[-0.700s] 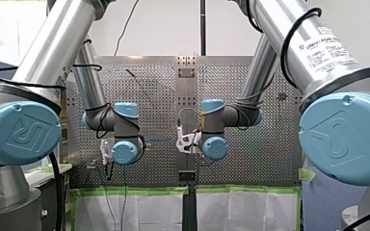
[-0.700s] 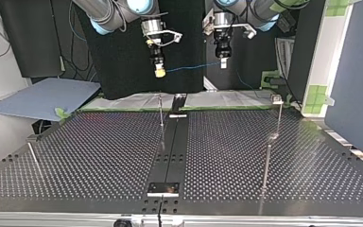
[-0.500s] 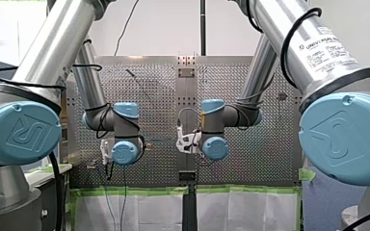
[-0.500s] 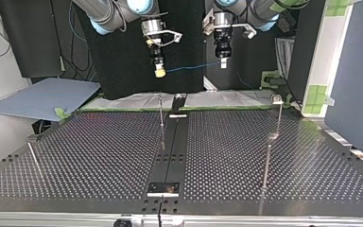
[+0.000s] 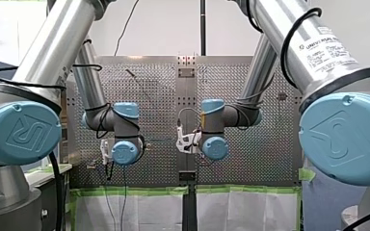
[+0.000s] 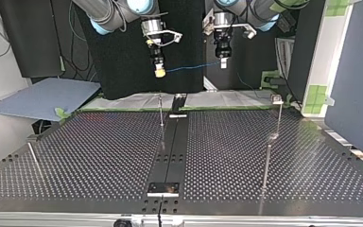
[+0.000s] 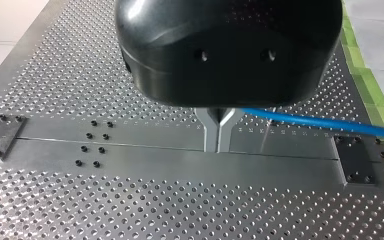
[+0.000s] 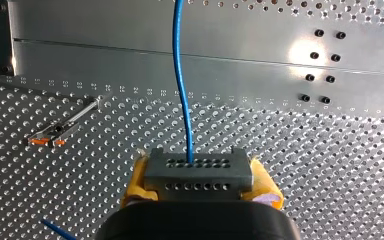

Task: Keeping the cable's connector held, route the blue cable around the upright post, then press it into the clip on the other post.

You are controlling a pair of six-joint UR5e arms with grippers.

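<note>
- The centre rail [image 6: 172,142] runs down the middle of the perforated table [image 6: 99,156], and everything below is placed from it.
- My right gripper [image 6: 159,72] hangs in the air past the rail's far end in the top view, slightly to that view's left of the rail line. Its yellow pads [image 8: 266,187] are clamped on the two sides of the grey connector [image 8: 198,172].
- The connector's face, with its two rows of small holes, points towards the rail in the right wrist view.
- The blue cable [image 6: 192,66] leaves one hole in the connector's upper row and runs straight ahead across the rail.
- My left gripper [image 7: 218,144] hangs in the air past the rail's far end in the top view, to that view's right of the rail line. Its metal fingers [image 7: 211,131] are pressed together at the tips, and the cable comes out from between them near their base.
- Between the two grippers the cable is strung nearly level, well above the table beyond the rail's far end, and it touches no post.
- The upright post [image 6: 161,111] stands just beside the rail near its far end, on the top view's left side, below the strung cable and apart from it.
- The clip post [image 6: 278,109] stands well away from the rail, towards the top view's right, with nothing in its clip.
</note>
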